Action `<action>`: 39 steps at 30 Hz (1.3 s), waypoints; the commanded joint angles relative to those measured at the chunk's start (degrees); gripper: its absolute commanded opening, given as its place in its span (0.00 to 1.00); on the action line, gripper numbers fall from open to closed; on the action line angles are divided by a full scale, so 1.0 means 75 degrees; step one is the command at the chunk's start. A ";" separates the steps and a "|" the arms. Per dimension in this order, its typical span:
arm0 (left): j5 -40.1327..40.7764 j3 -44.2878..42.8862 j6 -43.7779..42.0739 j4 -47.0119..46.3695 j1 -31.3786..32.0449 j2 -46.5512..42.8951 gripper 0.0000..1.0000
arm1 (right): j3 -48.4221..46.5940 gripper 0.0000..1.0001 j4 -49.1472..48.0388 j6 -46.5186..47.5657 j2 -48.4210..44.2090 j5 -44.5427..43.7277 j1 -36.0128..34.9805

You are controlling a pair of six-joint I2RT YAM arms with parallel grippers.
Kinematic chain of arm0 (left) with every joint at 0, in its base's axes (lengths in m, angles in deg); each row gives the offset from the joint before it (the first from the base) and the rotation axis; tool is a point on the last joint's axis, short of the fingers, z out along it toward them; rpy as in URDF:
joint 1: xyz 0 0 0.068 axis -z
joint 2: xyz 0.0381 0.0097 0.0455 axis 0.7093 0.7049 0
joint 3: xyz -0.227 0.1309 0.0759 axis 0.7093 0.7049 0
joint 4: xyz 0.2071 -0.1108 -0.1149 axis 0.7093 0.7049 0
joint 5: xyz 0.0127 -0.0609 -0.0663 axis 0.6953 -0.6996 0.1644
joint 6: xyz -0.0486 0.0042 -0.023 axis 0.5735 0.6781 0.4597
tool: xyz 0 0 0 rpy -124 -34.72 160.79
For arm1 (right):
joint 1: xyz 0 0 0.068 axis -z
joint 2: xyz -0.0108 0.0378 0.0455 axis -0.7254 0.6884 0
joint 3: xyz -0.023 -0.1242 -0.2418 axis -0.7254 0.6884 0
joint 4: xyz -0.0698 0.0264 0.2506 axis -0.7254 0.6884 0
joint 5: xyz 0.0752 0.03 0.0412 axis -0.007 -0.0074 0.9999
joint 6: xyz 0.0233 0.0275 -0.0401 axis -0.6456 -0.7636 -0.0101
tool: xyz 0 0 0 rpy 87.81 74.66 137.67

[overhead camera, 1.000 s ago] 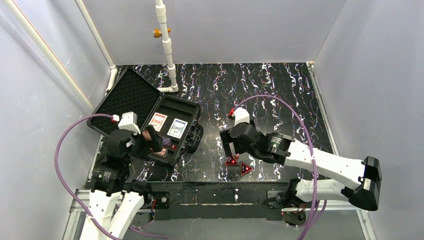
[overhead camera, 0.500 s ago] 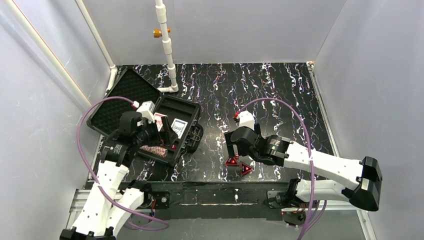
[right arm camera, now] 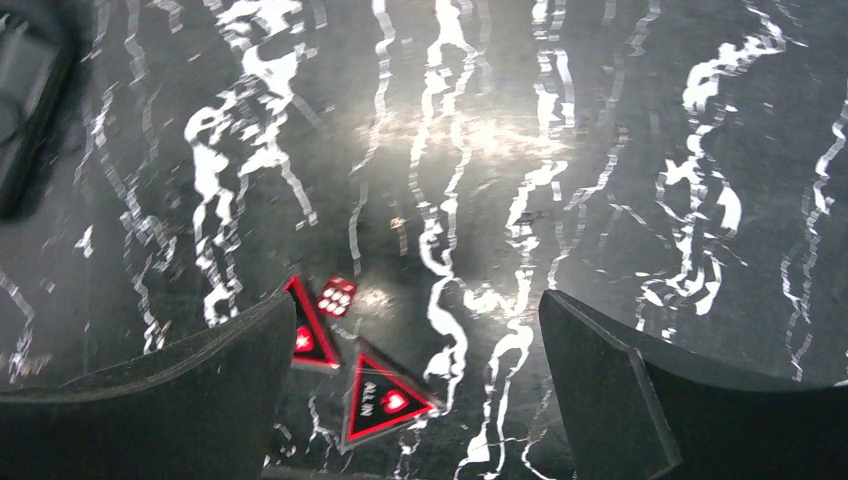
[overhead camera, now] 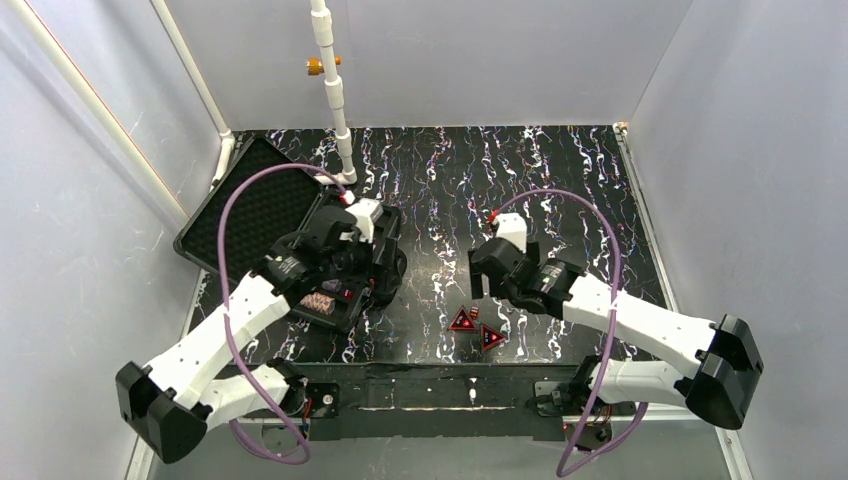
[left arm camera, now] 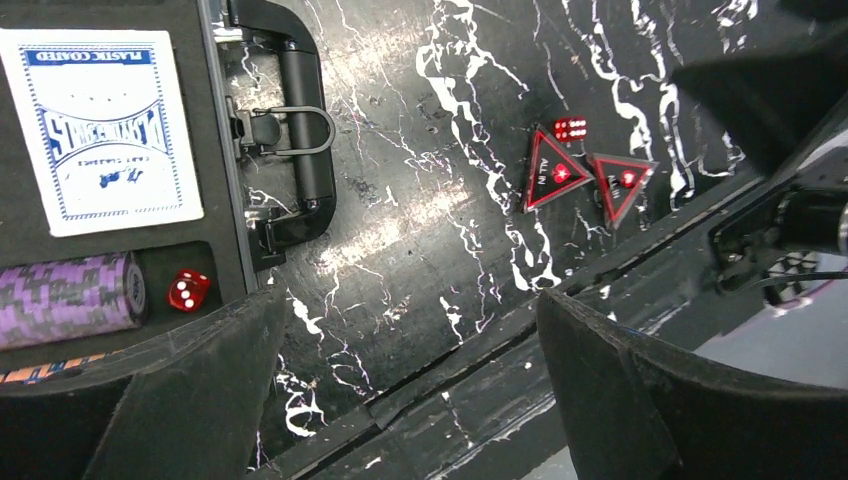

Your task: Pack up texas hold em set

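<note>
On the bench (right arm camera: 600, 120) we found red triangles (right arm camera: 385, 398) just nearside of the open, nearer right end effector (right arm camera: 417, 300). Left end effector (left arm camera: 412, 295) gaped empty.

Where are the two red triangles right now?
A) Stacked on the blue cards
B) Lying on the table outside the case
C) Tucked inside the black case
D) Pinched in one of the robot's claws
B: the two red triangles lie flat on the table beside a small red die, apart from the black case, with nothing holding them.
</note>
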 commanded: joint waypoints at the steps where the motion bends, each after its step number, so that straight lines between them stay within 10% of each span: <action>1: 0.1088 -0.0337 -0.0105 -0.0248 0.0752 0.0602 0.96 | 0.0079 0.98 0.0060 0.0089 -0.0480 0.0319 0.0939; 16: 0.3051 -0.1317 0.0038 -0.0848 0.3242 0.3923 0.96 | -0.0076 0.98 0.0462 0.0121 -0.1360 0.0297 0.1446; 39: 0.3588 -0.1747 0.1153 -0.1417 0.4434 0.5901 0.98 | 0.0162 0.98 0.0286 0.0175 -0.1608 0.0535 0.1469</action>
